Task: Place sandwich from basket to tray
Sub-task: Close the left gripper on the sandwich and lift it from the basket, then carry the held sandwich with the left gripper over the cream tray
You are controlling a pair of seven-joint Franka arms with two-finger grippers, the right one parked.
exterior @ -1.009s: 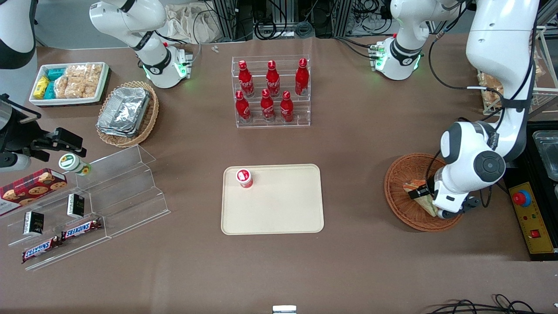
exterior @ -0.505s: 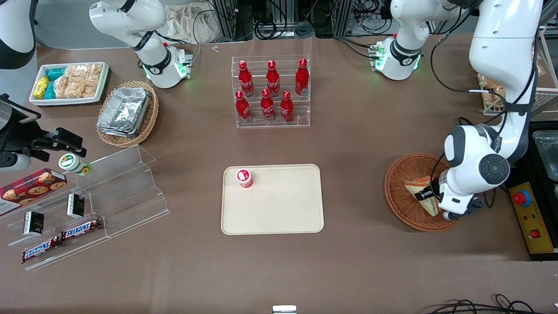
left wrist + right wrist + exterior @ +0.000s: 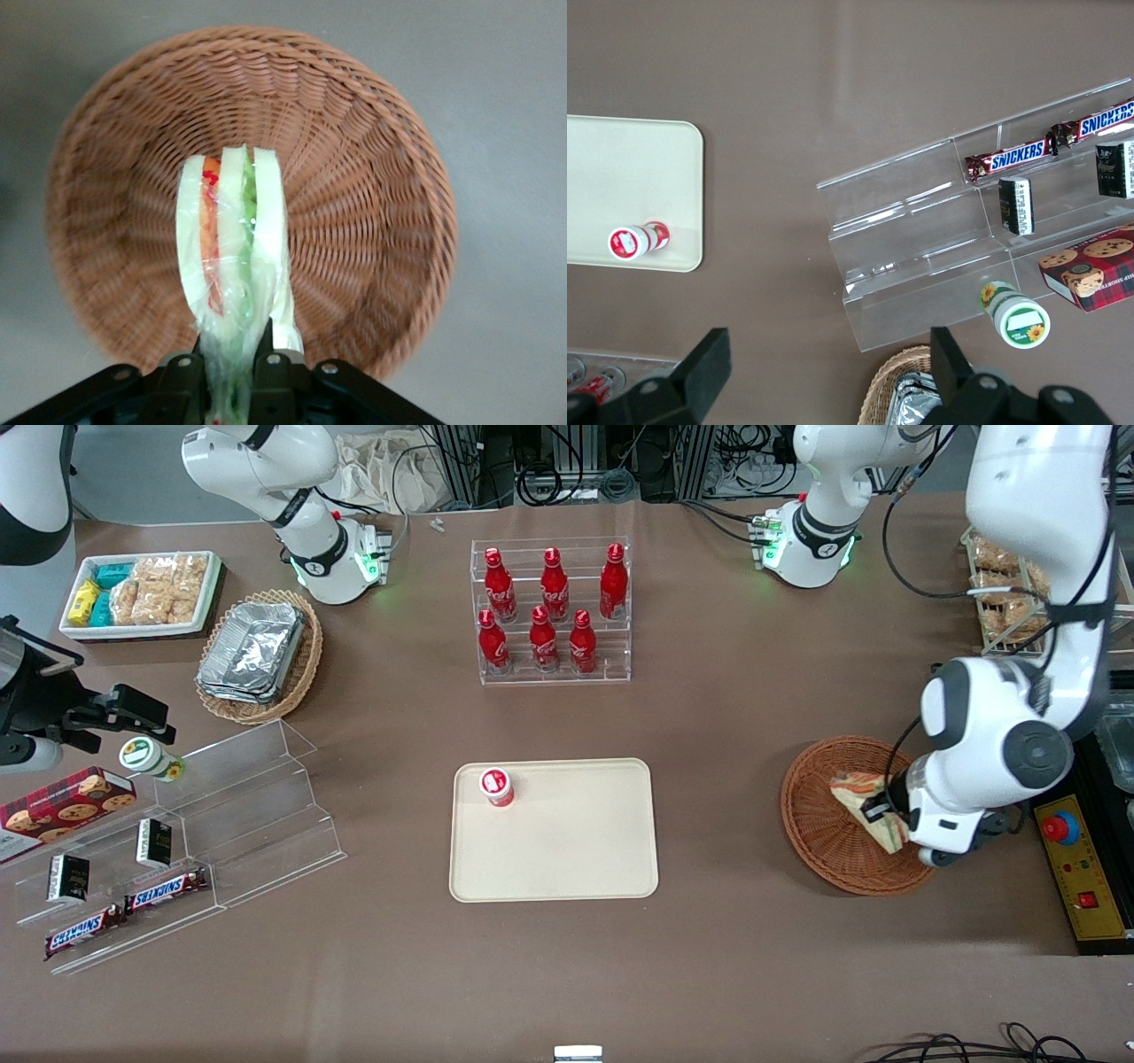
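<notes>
Front view: the gripper (image 3: pixel 886 821) of the working arm sits at right of frame, over the basket (image 3: pixel 819 841), clamped on the sandwich (image 3: pixel 864 799). Sandwich is a pale wedge w/ orange and green edge showing, held above the basket's inner floor, its tip pointing toward frame centre. Basket is round, reddish-brown wicker, resting on the brown table (image 3: pixel 709 957). The tray (image 3: pixel 576 850), cream-beige w/ rounded corners, lies at lower centre of frame, well apart from the basket; a small red-and-white cup (image 3: pixel 497 786) stands on it near its upper-left corner. Upper centre: clear rack of red bottles (image 3: pixel 553 613). Upper left: tan wicker basket w/ foil containers (image 3: pixel 255 653) and a white tray of packaged snacks (image 3: pixel 142 593). Lower left: clear stepped display (image 3: pixel 221 833) w/ Snickers bars (image 3: pixel 124 912).

Left wrist view: gripper (image 3: pixel 232 367) grips the wrapped sandwich (image 3: pixel 235 257) at its narrow end; fingers (image 3: pixel 270 372) pressed against both faces. Bread layers stand on edge, orange-red filling on one side, green on the other. Basket (image 3: pixel 354 177) lies below, slightly blurred; sandwich is clear of its weave.

Right wrist view: tray (image 3: pixel 629 168) at left edge of frame w/ the cup (image 3: pixel 636 240) standing near its lower rim; stepped display (image 3: pixel 948 239) and Snickers bars (image 3: pixel 1045 146) at right
</notes>
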